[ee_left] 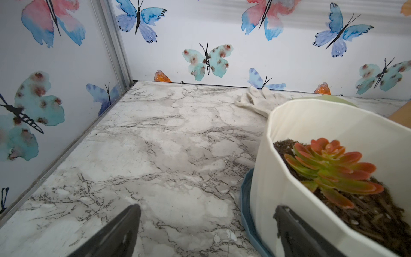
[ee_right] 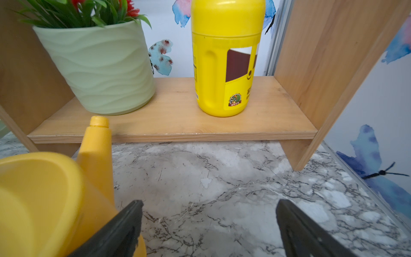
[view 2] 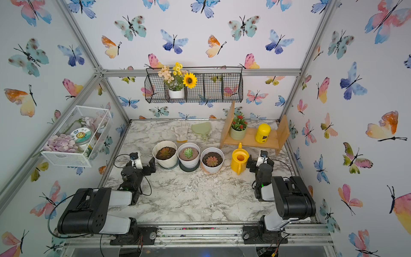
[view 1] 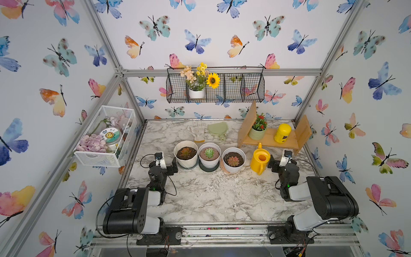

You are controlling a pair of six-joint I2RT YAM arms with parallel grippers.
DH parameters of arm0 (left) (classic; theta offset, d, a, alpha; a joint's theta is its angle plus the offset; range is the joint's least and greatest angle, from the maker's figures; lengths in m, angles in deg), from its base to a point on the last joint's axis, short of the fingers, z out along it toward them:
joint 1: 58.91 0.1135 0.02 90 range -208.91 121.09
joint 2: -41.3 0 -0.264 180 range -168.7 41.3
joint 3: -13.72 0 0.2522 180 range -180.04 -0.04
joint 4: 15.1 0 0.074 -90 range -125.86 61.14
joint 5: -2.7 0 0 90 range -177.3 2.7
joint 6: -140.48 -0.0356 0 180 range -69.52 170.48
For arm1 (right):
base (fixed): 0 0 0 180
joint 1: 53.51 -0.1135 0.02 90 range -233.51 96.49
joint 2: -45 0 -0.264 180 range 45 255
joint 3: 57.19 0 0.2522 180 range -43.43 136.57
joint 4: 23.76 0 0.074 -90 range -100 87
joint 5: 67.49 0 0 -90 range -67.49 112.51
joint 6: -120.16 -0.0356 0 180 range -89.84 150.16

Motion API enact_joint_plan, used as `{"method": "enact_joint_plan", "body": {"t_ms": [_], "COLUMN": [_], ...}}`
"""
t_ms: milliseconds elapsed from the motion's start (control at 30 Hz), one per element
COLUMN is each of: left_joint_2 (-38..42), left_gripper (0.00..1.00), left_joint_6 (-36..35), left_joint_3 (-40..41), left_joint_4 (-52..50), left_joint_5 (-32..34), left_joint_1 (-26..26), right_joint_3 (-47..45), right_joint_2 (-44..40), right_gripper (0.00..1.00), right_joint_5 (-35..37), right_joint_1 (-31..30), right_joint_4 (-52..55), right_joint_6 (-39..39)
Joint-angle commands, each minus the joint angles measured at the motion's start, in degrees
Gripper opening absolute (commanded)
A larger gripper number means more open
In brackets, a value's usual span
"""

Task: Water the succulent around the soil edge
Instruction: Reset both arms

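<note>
Both arms are sitting low over the marble table (view 1: pixel 211 200), with butterfly-papered walls (view 1: pixel 222 40) closing it in on three sides. The right gripper (ee_right: pixel 209 205) is standing with jaws wide apart, the yellow watering can (ee_right: pixel 44 189) just beside it. The left gripper (ee_left: pixel 208 208) is gaping too, beside the first of three potted succulents (view 1: pixel 209 153) lined up between them.

White butterfly-printed walls (view 1: pixel 222 44) on silver aluminium struts (view 1: pixel 289 72) surround the grey-veined marble bench (view 1: pixel 211 195); a black wire basket (view 1: pixel 253 88) hangs above it.
</note>
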Motion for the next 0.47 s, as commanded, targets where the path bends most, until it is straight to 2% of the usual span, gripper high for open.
{"method": "enact_joint_plan", "body": {"t_ms": [0,433], "left_joint_2": [1.0,0.8], "left_gripper": [0.99,0.98], "left_joint_6": [-0.7,-0.7], "left_joint_3": [-0.6,-0.7], "left_joint_4": [-0.5,-0.8], "left_joint_5": [2.0,1.9], "left_joint_1": [-0.2,-0.2], "right_joint_3": [0.8,0.8], "right_joint_2": [-0.1,-0.1], "right_gripper": [0.98,0.98], "right_joint_5": [-1.3,-1.3], "right_joint_1": [0.2,0.2], "right_joint_4": [-0.1,-0.2], "right_joint_6": [0.8,0.8]}}
